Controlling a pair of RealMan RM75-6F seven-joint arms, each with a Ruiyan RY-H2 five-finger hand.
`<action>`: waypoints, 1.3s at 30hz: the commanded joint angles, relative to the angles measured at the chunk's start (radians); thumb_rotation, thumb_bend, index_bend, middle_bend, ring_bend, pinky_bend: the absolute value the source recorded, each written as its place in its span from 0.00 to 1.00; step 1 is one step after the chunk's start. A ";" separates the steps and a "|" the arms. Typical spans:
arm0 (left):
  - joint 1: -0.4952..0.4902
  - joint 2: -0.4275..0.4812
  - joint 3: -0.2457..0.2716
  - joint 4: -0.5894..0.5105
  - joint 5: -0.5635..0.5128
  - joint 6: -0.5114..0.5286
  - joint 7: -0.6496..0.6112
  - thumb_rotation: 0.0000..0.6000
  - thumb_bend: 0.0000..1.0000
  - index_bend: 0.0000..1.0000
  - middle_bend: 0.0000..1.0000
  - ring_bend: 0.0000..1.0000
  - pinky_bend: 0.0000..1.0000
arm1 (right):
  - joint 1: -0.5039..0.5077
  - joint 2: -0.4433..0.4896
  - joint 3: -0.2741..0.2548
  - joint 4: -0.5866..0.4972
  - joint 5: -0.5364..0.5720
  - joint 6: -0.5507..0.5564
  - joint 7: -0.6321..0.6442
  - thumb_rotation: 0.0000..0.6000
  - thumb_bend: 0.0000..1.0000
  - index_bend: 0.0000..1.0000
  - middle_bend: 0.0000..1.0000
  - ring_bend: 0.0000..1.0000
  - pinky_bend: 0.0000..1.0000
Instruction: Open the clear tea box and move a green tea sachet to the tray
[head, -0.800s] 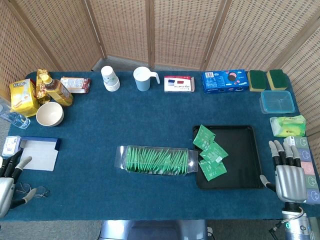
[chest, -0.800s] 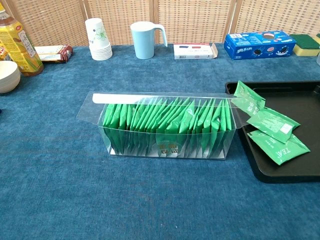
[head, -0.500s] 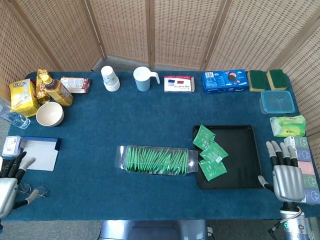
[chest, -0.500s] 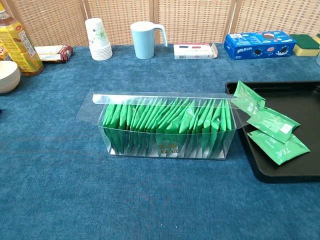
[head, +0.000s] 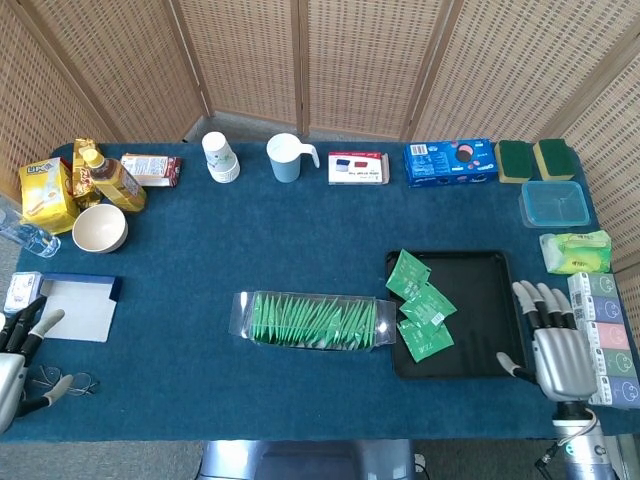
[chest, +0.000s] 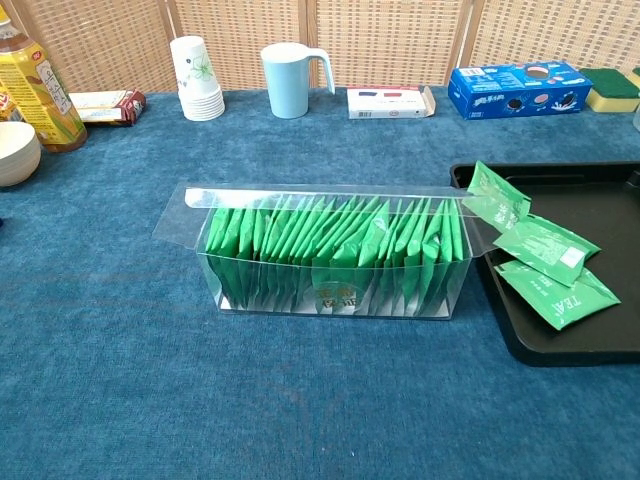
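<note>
With both hands, left (head: 18, 355) and right (head: 557, 345), spread empty, we risk shoving the light box (head: 312, 320) (centre frame) when reaching.

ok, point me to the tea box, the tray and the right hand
tea box (chest: 335, 298): chest view, clear front wall.
tray (head: 485, 310): head view, bare black floor.
right hand (head: 556, 350): head view, back of palm.

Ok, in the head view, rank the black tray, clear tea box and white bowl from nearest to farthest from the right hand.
From the right hand:
1. Black tray, just to its left.
2. Clear tea box, mid-table, beyond the tray.
3. White bowl, far left side.
</note>
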 joint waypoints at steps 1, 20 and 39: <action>-0.006 0.010 -0.002 -0.007 0.003 -0.006 -0.012 1.00 0.18 0.14 0.04 0.08 0.22 | 0.051 0.047 -0.013 -0.060 -0.066 -0.068 0.083 1.00 0.07 0.00 0.04 0.00 0.00; -0.050 0.015 -0.021 -0.001 -0.027 -0.072 -0.036 1.00 0.18 0.14 0.04 0.08 0.22 | 0.394 0.054 0.063 -0.259 -0.060 -0.507 0.131 1.00 0.07 0.00 0.04 0.00 0.00; -0.074 -0.013 -0.030 0.053 -0.066 -0.113 -0.075 1.00 0.18 0.14 0.04 0.08 0.22 | 0.526 -0.163 0.127 -0.147 0.271 -0.535 -0.269 1.00 0.07 0.00 0.04 0.00 0.00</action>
